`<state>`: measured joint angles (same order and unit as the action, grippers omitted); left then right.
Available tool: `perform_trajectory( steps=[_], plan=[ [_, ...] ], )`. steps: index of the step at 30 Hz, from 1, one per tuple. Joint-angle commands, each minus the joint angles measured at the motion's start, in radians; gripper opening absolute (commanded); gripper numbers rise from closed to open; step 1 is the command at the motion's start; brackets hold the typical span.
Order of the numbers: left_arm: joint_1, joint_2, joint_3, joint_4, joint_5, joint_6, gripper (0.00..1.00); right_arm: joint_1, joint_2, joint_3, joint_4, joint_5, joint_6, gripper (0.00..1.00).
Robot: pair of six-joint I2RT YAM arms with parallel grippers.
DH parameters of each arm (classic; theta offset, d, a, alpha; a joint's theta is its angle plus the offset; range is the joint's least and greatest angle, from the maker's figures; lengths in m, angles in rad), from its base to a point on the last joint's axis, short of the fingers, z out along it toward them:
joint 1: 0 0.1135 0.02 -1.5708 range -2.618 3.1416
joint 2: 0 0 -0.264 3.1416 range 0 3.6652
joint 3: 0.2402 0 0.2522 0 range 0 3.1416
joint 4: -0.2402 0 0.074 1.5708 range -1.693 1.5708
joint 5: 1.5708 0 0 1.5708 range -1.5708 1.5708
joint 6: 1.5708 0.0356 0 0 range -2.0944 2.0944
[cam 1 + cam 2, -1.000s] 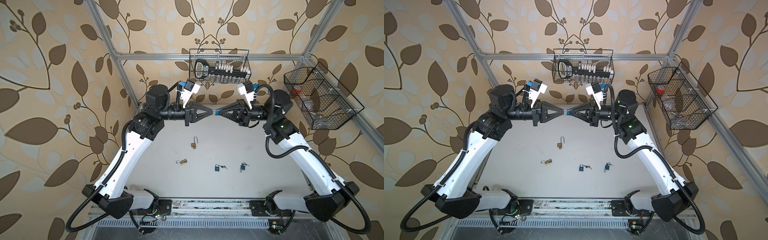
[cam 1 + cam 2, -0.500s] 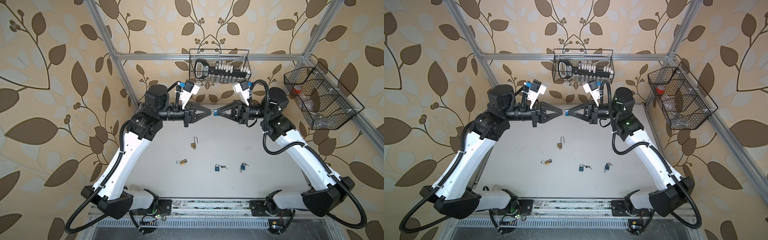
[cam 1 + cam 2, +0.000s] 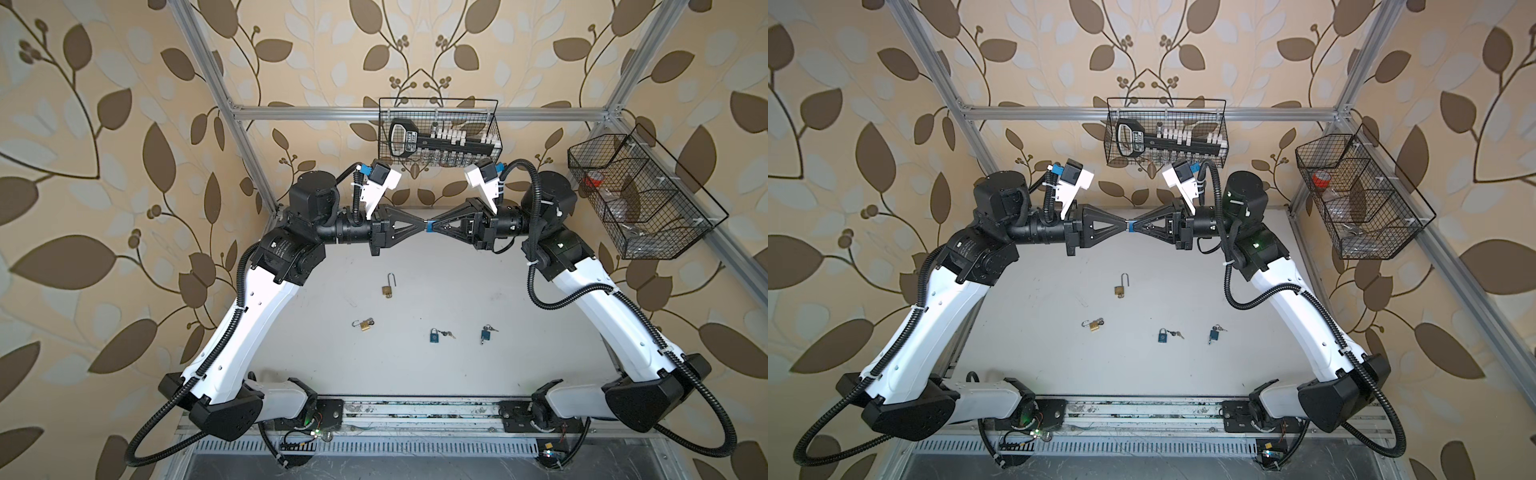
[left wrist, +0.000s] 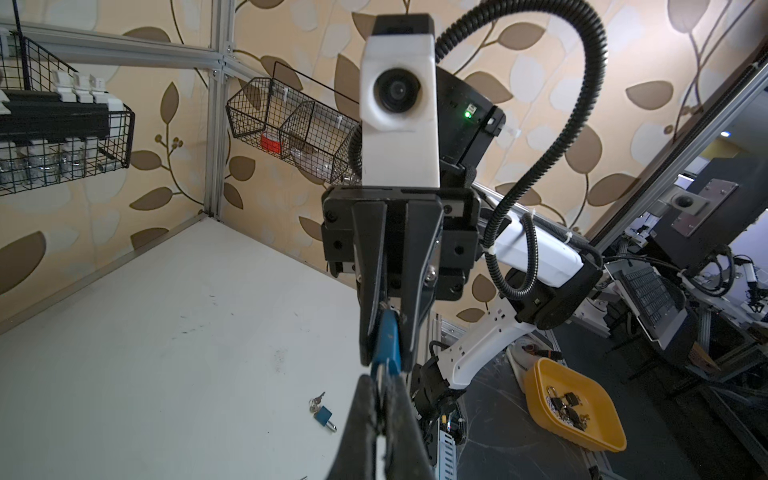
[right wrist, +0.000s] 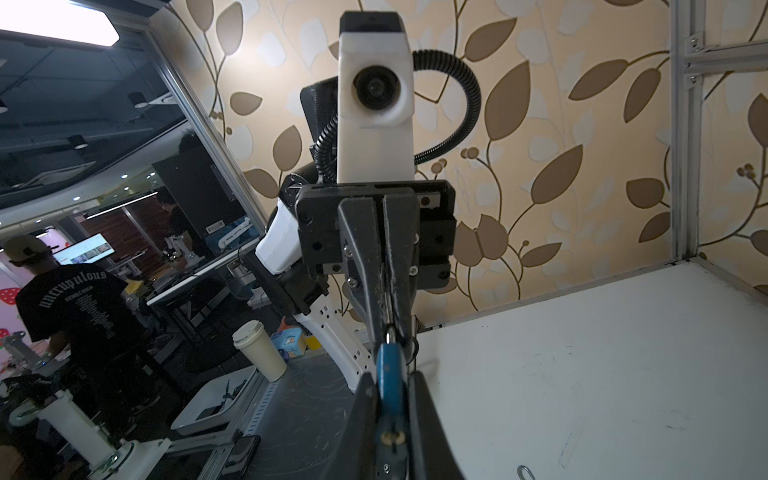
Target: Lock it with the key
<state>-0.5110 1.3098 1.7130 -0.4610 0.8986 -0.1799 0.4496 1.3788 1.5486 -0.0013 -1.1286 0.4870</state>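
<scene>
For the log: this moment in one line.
left gripper: shut on small blue padlock | right gripper: shut on same padlock | padlock: midair

In both top views the blue padlock point(image 3: 429, 226) is just a tiny speck in the middle of the frame, too small to tell if it is locked. In the left wrist view the right claw point(image 4: 388, 360) hides its upper part. The left claw point(image 4: 377, 384), cut off by the bottom edge, hides its lower end. Whether a key is in it cannot be told. In the right wrist view a metal loop point(image 5: 524, 472) is cut off at the bottom edge, right of the middle.
</scene>
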Motion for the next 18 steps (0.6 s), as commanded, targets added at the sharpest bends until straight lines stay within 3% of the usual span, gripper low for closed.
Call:
perform_trajectory(
  steps=[1, 6, 10, 14, 15, 18],
  plan=[
    [-0.088, 0.035, -0.026, 0.104, 0.069, -0.031, 0.00, 0.064, 0.023, 0.001, -0.061, 0.069, -0.112, 0.00],
    [-0.088, 0.039, -0.017, 0.141, 0.099, -0.069, 0.00, 0.052, 0.000, -0.030, -0.055, 0.062, -0.161, 0.00],
    [-0.092, 0.047, -0.028, 0.153, 0.111, -0.076, 0.00, 0.049, -0.002, -0.052, 0.020, 0.042, -0.105, 0.00],
    [-0.065, -0.001, -0.064, 0.156, 0.053, -0.064, 0.00, -0.022, -0.048, -0.106, 0.149, 0.033, -0.011, 0.00],
    [-0.042, -0.012, -0.077, 0.174, 0.057, -0.084, 0.00, -0.051, -0.065, -0.130, 0.218, 0.017, 0.043, 0.04],
    [0.042, -0.034, -0.119, 0.254, 0.107, -0.164, 0.00, -0.112, -0.103, -0.181, 0.361, -0.010, 0.163, 0.45]
  ],
)
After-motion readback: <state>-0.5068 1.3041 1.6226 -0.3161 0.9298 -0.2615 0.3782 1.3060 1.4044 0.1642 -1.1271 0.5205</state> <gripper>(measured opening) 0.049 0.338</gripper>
